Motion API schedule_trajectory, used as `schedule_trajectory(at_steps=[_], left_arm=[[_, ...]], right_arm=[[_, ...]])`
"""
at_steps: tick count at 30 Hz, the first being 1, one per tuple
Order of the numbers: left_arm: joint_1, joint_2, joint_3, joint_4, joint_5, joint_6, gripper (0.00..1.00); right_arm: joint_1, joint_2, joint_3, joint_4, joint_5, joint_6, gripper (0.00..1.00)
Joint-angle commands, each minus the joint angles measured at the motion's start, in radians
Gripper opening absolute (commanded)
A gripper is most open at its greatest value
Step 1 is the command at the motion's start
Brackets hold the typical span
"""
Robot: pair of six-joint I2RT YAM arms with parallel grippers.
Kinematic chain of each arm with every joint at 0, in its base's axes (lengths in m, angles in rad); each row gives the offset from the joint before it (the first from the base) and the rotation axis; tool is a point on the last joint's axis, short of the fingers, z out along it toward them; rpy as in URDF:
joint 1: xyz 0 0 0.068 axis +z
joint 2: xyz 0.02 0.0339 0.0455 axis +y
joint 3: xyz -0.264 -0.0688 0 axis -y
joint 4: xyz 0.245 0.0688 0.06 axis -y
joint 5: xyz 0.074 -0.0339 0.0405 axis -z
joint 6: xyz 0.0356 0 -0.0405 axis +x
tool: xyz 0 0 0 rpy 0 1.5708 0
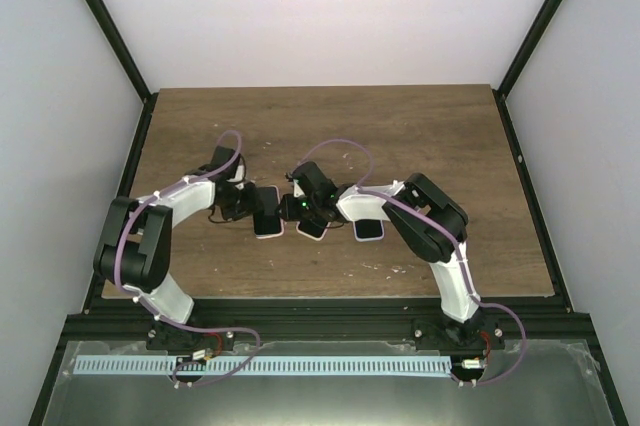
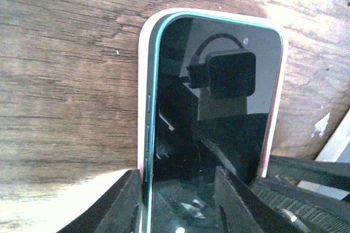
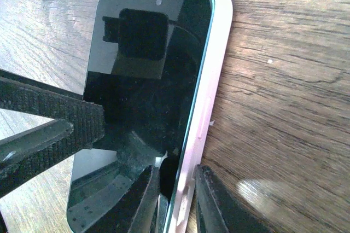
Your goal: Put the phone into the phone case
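A black-screened phone with a teal frame lies in a pale pink phone case on the wooden table. Its teal side shows above the case's left rim. My left gripper is open astride that left edge, one finger outside the case and one over the screen. My right gripper is shut on the opposite edge of the phone case, pinching rim and phone together. From above, the phone sits between the left gripper and the right gripper.
Two more phone-like slabs lie to the right, one under the right wrist and one beside the right forearm. The table ends in black frame rails on the left, right and front sides. The other arm's finger crosses the right wrist view.
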Motion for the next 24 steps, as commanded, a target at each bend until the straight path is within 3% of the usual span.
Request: schedule_trajectory(at_steps=[1, 5, 10, 18, 21, 24], left_arm=[[0.006, 0.01, 0.013, -0.002, 0.006, 0.007, 0.31], [0.003, 0.023, -0.017, 0.052, 0.064, -0.007, 0.15], [-0.024, 0.033, -0.063, 0.102, 0.127, -0.052, 0.09], [-0.036, -0.057, -0.168, 0.164, 0.191, -0.111, 0.17], [-0.034, -0.069, -0.169, 0.15, 0.171, -0.104, 0.25], [-0.029, -0.068, -0.149, 0.124, 0.15, -0.083, 0.27]], right_arm=[[0.009, -0.025, -0.012, 0.0, -0.005, 0.008, 0.19], [0.009, -0.023, -0.021, 0.017, -0.021, 0.018, 0.2], [0.009, -0.018, -0.025, 0.04, -0.059, 0.042, 0.2], [0.002, -0.116, -0.154, 0.102, -0.065, 0.072, 0.2], [-0.005, -0.138, -0.169, 0.098, -0.048, 0.077, 0.28], [-0.016, -0.154, -0.18, 0.085, -0.016, 0.078, 0.3]])
